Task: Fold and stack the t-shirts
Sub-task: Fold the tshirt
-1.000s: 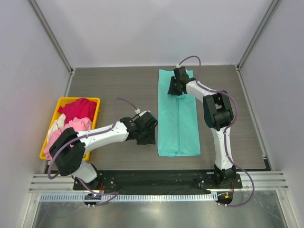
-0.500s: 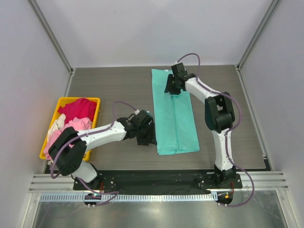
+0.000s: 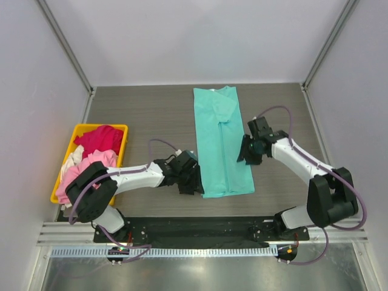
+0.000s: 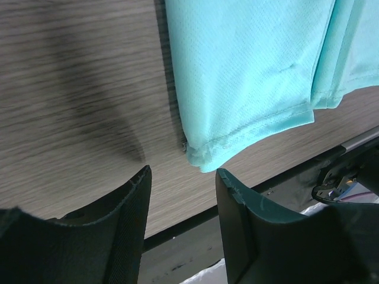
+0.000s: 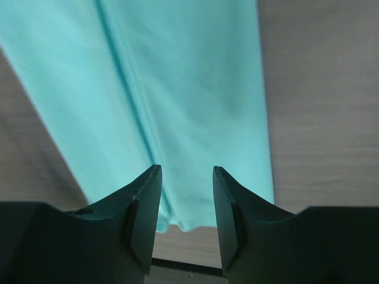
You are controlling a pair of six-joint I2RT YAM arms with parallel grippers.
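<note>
Dark grey wood-grain table [image 3: 145, 115], plain white walls on three sides.

Four t-shirts in all, and one yellow bin [image 3: 100, 127].
- One teal t-shirt [image 3: 221, 139] lies flat on the table, right of centre. It is folded lengthwise into a narrow strip, with the two side flaps meeting at a seam down the middle.
- Its long axis runs from the far side to the near edge, and the near end sits slightly further right than the far end.
- The stitched hem points toward the arm bases. The other end is close to the back wall.
- The other three are crumpled in the bin at the table's left edge: one magenta-red shirt [image 3: 100, 138] at the far end, one whitish shirt [image 3: 73, 157] on the left side, and one pink shirt [image 3: 91, 163] at the near end, spilling over the rim.

Left gripper [image 4: 180, 174] is low over bare table, just beside the teal shirt's near-left hem corner. Its jaws are apart with nothing between them, and there is no contact with the cloth.

Right gripper [image 5: 186, 171] is at the strip's right edge, about mid-length. In the wrist view it is above the cloth. Its jaws are parted and released, grasping nothing.
</note>
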